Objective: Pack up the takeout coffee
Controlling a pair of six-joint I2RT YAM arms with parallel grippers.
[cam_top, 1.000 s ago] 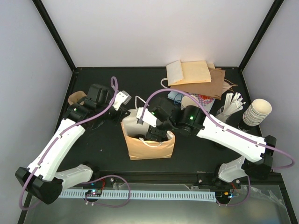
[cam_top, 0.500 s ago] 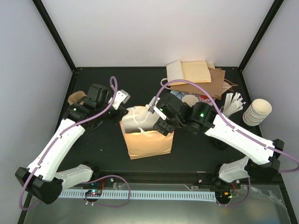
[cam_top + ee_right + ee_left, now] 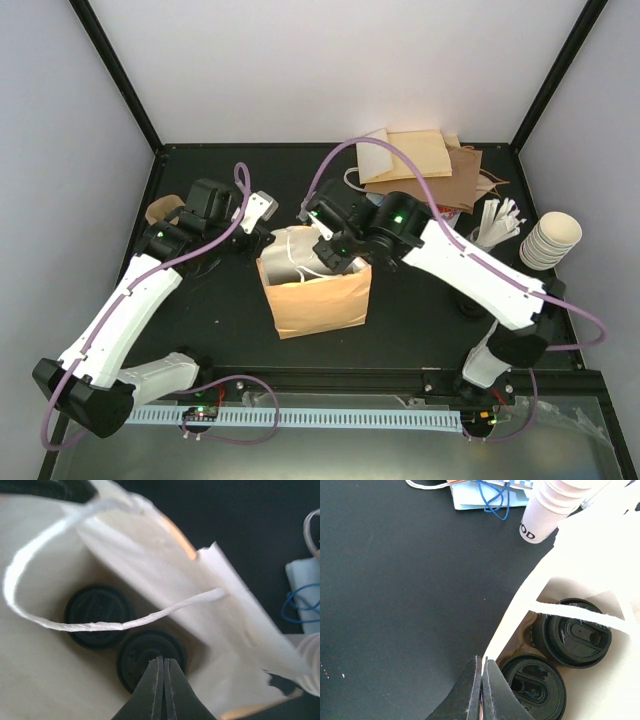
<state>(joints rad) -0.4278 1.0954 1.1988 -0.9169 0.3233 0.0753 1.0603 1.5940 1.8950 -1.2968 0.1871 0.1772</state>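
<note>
Left wrist view is showing the left pincer [image 3: 481, 680] clamping shut on the paper bag [image 3: 517, 615] rim, with two lidded coffee cups [image 3: 577, 632] standing just beyond it inside. Rightward, the right pincer [image 3: 164, 677] is hanging closed and empty directly above one of them; it should be rising straight, avoiding the string handle [image 3: 90, 626].

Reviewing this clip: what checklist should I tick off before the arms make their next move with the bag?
1. Coffee in bag: ok, two lidded cups stand inside the paper bag.
2. Lids: ok, both black lids are on.
3. Bag upright: ok, its mouth is open.
4. Left jaws: ok, shut on the bag's rim.
5. Right jaws: ok, shut and empty, over the bag's mouth.
6. White handle clear of the right jaws: cannot tell.
</note>
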